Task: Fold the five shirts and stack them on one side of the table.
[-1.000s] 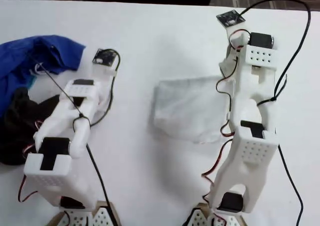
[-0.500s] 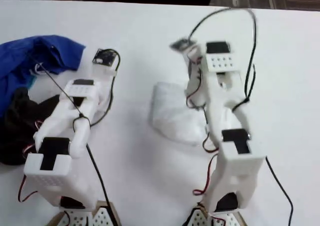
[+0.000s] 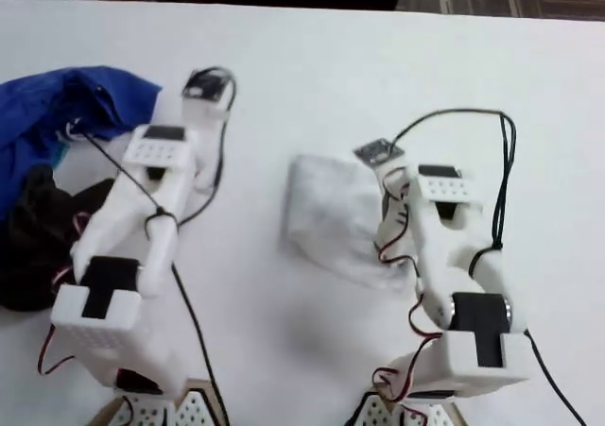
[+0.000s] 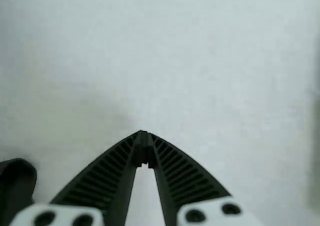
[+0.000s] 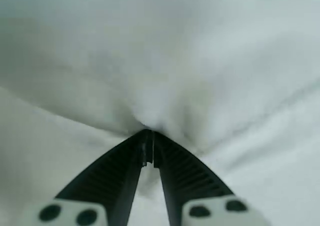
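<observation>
Dial = high view, arm bases at 6 o'clock. Nearest: right arm [image 3: 454,284] folded back at 5 o'clock, left arm [image 3: 123,247] at 7. Black shirt [image 3: 33,242] crumpled at 8 o'clock by the table [image 3: 284,58] edge, just beside the left arm's elbow; the arm overlaps it in that view. White shirt [image 3: 326,213] roughly mid-table, fairly flat in a rough square, on bare tabletop; the right arm's wrist sits over its 3 o'clock edge. Right gripper [image 5: 148,136]: jaws closed to a sliver, tips pinching a ridge of the white shirt, creases fanning out from the pinch. The rest of the shirt spreads from there toward 9 o'clock. Left gripper [image 4: 144,138]: jaws fully closed, tips touching, nothing between them, bare table underneath. It's well apart from the white shirt, which lies toward its 4 o'clock. Blue shirt [image 3: 66,110] heaped at 10 o'clock, touching the black one's far side, near the left wrist on its 9 o'clock side. Teal scrap [image 3: 64,141] between blue and black: can't tell if it's a separate garment.
</observation>
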Action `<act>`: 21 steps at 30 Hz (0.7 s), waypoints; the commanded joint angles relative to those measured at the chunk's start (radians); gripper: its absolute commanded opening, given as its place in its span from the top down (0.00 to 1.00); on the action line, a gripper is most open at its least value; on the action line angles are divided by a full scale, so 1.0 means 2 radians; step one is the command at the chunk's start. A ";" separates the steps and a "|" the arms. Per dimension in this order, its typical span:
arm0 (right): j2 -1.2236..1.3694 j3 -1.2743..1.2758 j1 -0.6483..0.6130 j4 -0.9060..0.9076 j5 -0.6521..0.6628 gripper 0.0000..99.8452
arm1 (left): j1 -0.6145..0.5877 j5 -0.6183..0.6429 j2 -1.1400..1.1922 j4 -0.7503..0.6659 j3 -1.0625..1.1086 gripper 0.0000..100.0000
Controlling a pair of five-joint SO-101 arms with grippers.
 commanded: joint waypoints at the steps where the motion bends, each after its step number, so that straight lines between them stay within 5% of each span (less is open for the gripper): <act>1: -0.023 0.019 0.020 -0.038 0.003 0.98 | 0.059 0.009 -0.019 0.073 -0.096 0.97; 7: -0.023 0.020 0.066 -0.073 0.003 0.98 | 0.147 0.015 -0.002 0.051 -0.130 0.97; 13: -0.023 0.021 0.079 -0.074 -0.001 0.98 | 0.169 0.015 0.105 -0.015 -0.144 0.97; 21: -0.023 0.025 0.076 -0.078 0.001 0.98 | 0.206 0.015 0.181 0.061 -0.279 0.97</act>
